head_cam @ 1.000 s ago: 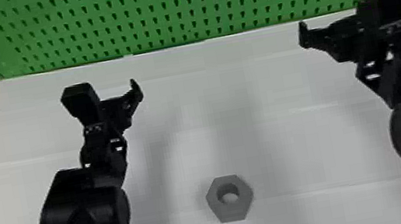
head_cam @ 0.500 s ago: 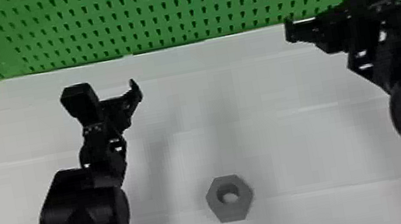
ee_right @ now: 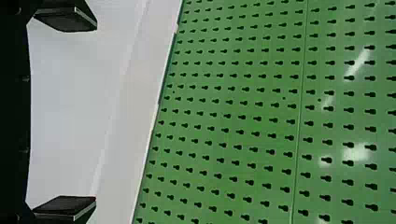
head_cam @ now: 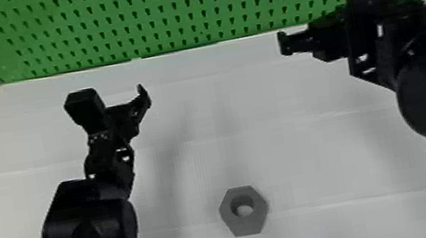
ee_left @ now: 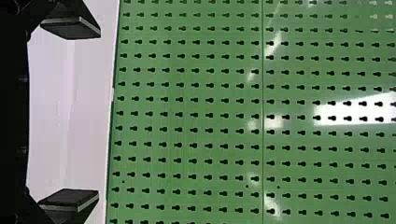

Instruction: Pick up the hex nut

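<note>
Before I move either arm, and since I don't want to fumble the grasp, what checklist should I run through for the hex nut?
1. Hex nut flat on the white tabletop, hole facing up: ok.
2. Right gripper empty, jaws open: ok.
3. Left gripper empty, jaws open: ok.
4. One gripper lined up over the nut: not ok, both point toward the green pegboard.
5. Nut free of other objects around it: ok.
6. Nut narrow enough for the jaws: cannot tell.
</note>
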Controlling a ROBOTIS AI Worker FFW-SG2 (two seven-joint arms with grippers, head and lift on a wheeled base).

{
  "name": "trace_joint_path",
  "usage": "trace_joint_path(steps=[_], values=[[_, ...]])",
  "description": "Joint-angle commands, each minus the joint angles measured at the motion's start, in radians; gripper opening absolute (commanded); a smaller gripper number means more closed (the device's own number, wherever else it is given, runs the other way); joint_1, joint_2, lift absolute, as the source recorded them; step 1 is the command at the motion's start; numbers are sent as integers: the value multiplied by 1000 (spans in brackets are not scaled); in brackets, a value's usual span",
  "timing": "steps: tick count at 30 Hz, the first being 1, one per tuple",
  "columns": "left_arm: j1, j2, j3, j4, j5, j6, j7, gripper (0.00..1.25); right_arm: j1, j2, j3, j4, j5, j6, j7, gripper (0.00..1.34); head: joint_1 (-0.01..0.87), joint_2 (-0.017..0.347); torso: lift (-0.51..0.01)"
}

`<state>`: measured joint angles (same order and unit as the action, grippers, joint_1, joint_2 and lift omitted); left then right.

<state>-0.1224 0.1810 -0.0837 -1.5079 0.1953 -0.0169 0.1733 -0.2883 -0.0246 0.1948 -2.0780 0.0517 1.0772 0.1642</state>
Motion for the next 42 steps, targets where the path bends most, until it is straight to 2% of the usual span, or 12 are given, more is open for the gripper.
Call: trace_joint_path(steps=[1, 21, 24, 42], values=[[-2, 0, -1, 0, 0, 0, 0, 1167, -25, 0, 31, -4, -9, 66, 1, 1339, 785, 149, -81], [-10, 2, -1, 0, -11, 2, 0, 1167, -118, 3, 112, 26, -75, 356, 1, 1339, 785, 149, -81], [-10, 2, -1, 0, -13, 2, 0, 1167, -129, 0, 117, 47, -112, 382, 1, 1339, 785, 150, -81], [-11, 2, 4, 0, -19, 6, 0, 1167, -178, 0, 230, 187, -145, 474, 1, 1339, 785, 149, -81]])
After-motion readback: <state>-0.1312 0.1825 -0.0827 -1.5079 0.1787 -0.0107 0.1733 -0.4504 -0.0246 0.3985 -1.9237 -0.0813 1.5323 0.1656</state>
